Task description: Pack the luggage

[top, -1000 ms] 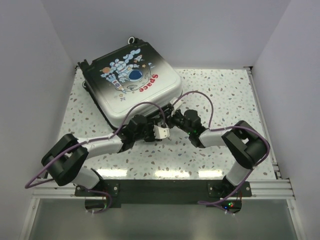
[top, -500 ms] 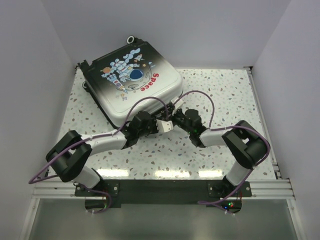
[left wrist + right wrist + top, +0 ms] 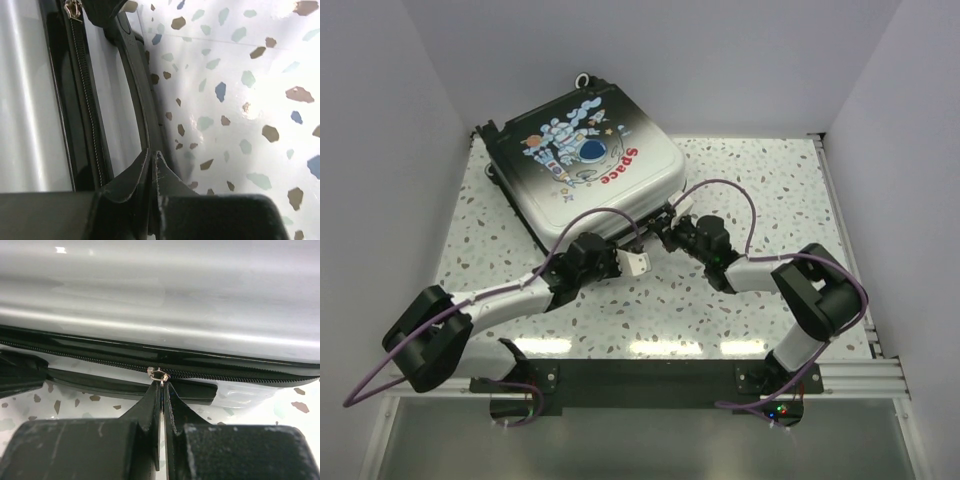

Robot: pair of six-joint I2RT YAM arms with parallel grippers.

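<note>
The luggage point(image 3: 585, 165) lies flat and closed at the back left of the table, astronaut print and red "Space" facing up. Its silver shell point(image 3: 160, 290) fills the right wrist view, with the black zipper line running below it. My right gripper point(image 3: 164, 385) is shut on the metal zipper pull point(image 3: 159, 374) at the near side of the case; from above it point(image 3: 670, 228) sits against that edge. My left gripper point(image 3: 152, 152) is shut with nothing seen between its fingers, beside the case's black side handle point(image 3: 142, 100). From above it point(image 3: 638, 262) is just off the near corner.
The speckled table point(image 3: 770, 200) extends right of the case. White walls close in on the left, back and right. The zipper pull point(image 3: 75, 7) in my right gripper shows at the top of the left wrist view. Purple cables loop over both arms.
My left gripper has shut. The left arm has stretched out low toward the near left, its gripper easing slightly back from the case. The right gripper stays on the zipper pull.
</note>
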